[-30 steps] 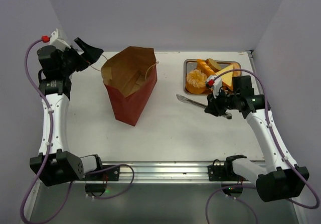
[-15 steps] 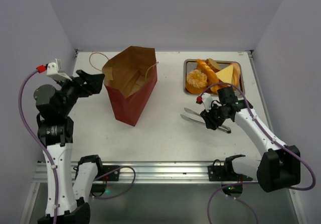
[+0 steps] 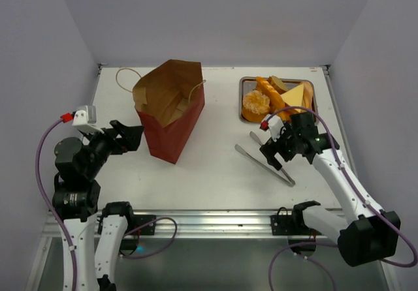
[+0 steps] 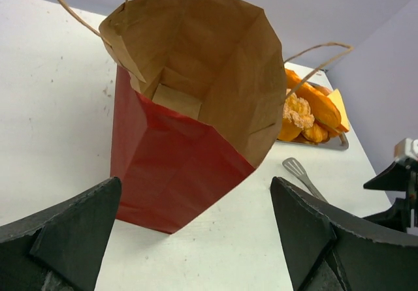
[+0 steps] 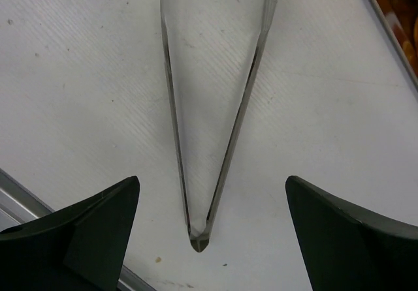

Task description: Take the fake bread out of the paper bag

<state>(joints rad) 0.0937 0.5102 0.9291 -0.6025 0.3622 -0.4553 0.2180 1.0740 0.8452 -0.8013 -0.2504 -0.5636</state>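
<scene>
paper bag point(image 3: 171, 111) stands upright on the far half of the bench, left of centre, mouth open upward; dark red outside, and through the left wrist cam I see brown kraft walls and folded flaps at the bottom; I can't make out any loaf inside from that angle; fake bread point(image 3: 271, 98) that I can see is piled in the silver tray point(image 3: 243, 82) at the far right corner, orange and yellow pieces, well apart from the bag; left gripper point(image 3: 136, 137) hangs near the left edge, just beside the bag's near-left side and aimed at it; fingers point(image 4: 72, 232) spread wide, nothing between them, no contact with the bag; right gripper point(image 3: 274, 153) sits right of centre, between the tray and the near edge, over a pair of metal tongs point(image 3: 264, 164) lying flat on the bench; tongs' joined end points toward the near right corner, the two arms splay toward the far side; right wrist cam shows that pincer wide too, fingers point(image 5: 85, 232) either side of the joined end and clear of the metal; I can't tell its height above the bench
</scene>
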